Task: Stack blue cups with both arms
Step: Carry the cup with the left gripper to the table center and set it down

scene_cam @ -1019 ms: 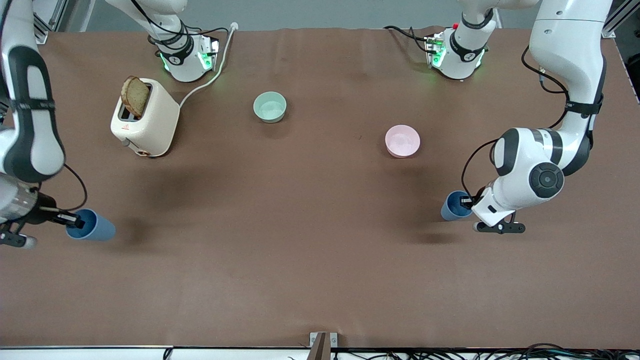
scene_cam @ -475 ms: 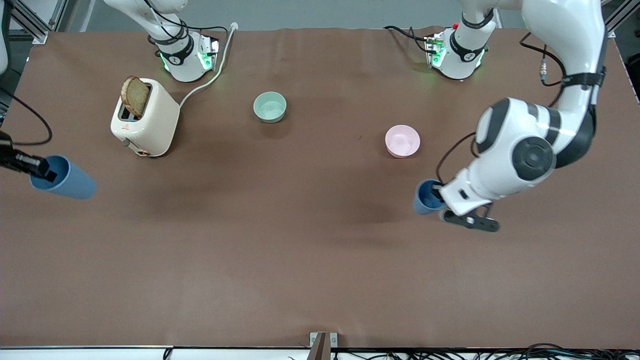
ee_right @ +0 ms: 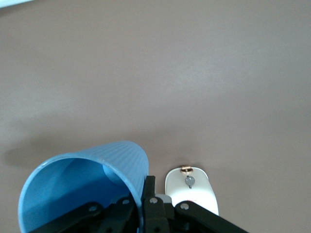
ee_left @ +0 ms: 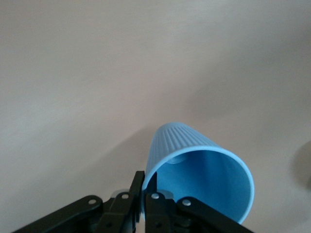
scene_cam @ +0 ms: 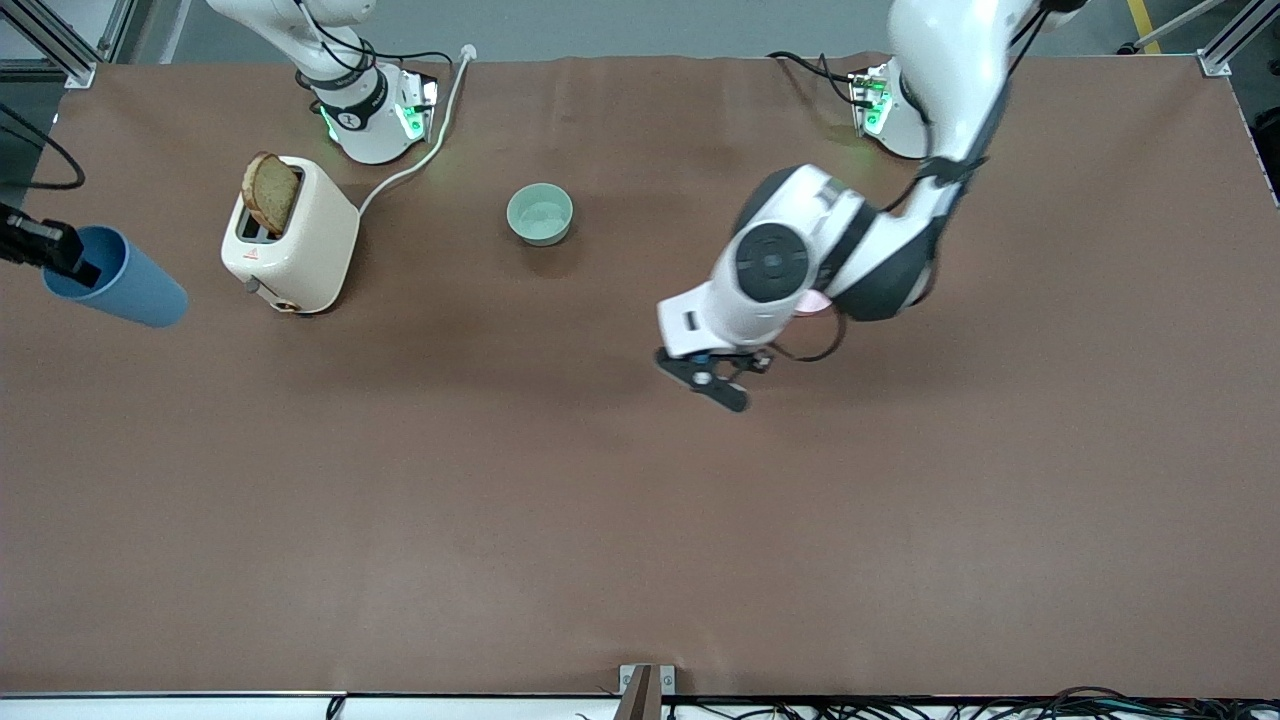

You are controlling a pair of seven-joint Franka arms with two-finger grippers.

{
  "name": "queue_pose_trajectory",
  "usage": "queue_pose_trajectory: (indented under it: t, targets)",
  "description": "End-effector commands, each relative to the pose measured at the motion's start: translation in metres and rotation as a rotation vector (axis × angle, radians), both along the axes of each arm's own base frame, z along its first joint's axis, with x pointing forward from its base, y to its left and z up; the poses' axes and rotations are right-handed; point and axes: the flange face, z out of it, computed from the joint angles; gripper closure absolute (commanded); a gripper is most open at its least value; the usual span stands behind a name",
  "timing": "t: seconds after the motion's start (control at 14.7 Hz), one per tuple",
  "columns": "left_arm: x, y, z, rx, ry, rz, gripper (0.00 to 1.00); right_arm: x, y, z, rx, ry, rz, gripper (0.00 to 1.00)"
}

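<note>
My right gripper (scene_cam: 78, 266) is shut on the rim of a blue cup (scene_cam: 128, 288), held tilted in the air over the right arm's end of the table, beside the toaster. The right wrist view shows that cup (ee_right: 82, 189) with its wall pinched in the gripper (ee_right: 145, 195). My left arm (scene_cam: 770, 265) hangs over the middle of the table. Its gripper (ee_left: 145, 188) is shut on the rim of the second blue cup (ee_left: 204, 170), held above bare table. In the front view this cup and the left gripper are hidden under the wrist.
A cream toaster (scene_cam: 292, 235) with a slice of bread stands near the right arm's base; it also shows in the right wrist view (ee_right: 191, 191). A mint-green bowl (scene_cam: 540, 213) sits mid-table. The pink bowl (scene_cam: 817, 300) is mostly hidden under the left arm.
My left arm has swung with its cup from the left arm's end of the table to the middle. My right gripper has lifted its cup high above the table, well above the toaster's height.
</note>
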Motion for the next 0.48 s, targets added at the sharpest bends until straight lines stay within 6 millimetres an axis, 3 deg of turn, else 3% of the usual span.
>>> queue_pose_trajectory:
  t: [0.0, 0.14, 0.27, 0.34, 0.41]
  targets:
    - [0.002, -0.031, -0.021, -0.044, -0.034, -0.044, 0.99, -0.012, 0.003, 0.007, -0.024, 0.002, 0.002, 0.98]
    - [-0.014, -0.055, -0.046, -0.049, -0.045, -0.066, 0.99, -0.009, 0.002, 0.024, -0.028, -0.030, 0.001, 0.99]
    - [-0.015, -0.059, -0.066, -0.051, -0.045, -0.066, 0.91, -0.002, 0.001, 0.030, -0.033, -0.043, 0.002, 0.99]
    - [-0.016, -0.059, -0.072, -0.042, -0.043, -0.070, 0.77, 0.005, 0.000, 0.028, -0.032, -0.044, 0.001, 0.99]
    - [-0.022, -0.065, -0.074, -0.033, -0.050, -0.088, 0.46, 0.011, -0.001, 0.027, -0.033, -0.042, -0.001, 0.99]
